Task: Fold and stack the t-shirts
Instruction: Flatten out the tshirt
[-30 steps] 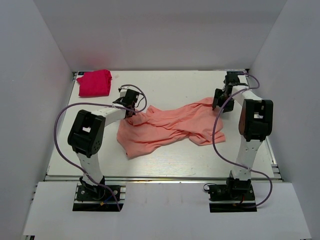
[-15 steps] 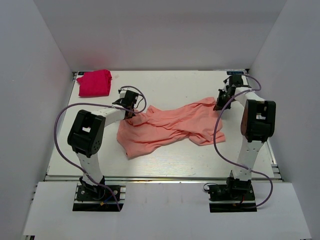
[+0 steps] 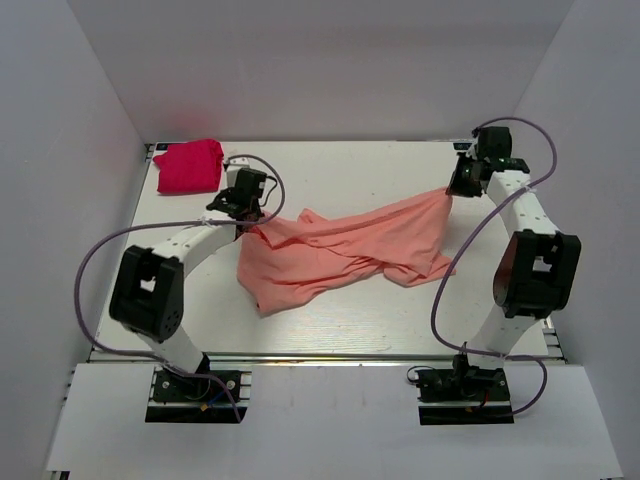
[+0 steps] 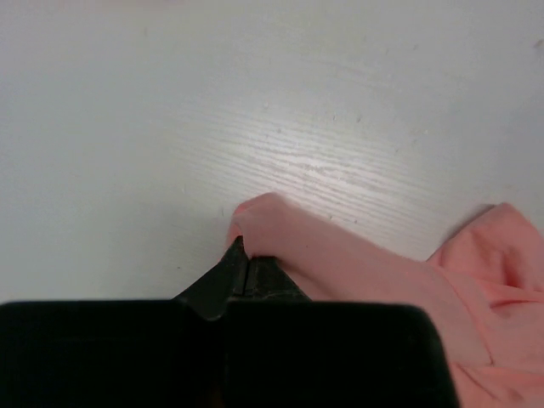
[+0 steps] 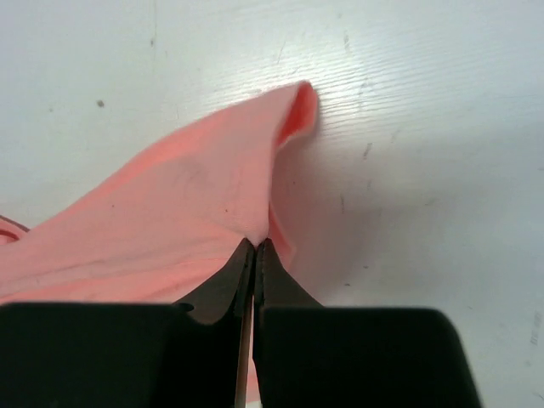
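A salmon-pink t-shirt (image 3: 340, 250) lies crumpled across the middle of the table, stretched between both arms. My left gripper (image 3: 250, 221) is shut on its left end; in the left wrist view the cloth (image 4: 340, 263) bunches over the closed fingertips (image 4: 246, 265). At the shirt's far right corner my right gripper (image 3: 449, 194) is shut too, and the right wrist view shows the fabric (image 5: 187, 212) pinched between the fingertips (image 5: 256, 249) and lifted off the table. The second t-shirt, a magenta-red folded bundle (image 3: 188, 165), rests at the back left corner.
The white table (image 3: 340, 320) is enclosed by pale walls at the back and both sides. A metal rail (image 3: 320, 352) runs along its near edge, with both arm bases below it. Purple cables loop from each arm.
The right gripper has shut on the shirt's right corner and lifted it nearly straight up. The left arm has lifted its end slightly.
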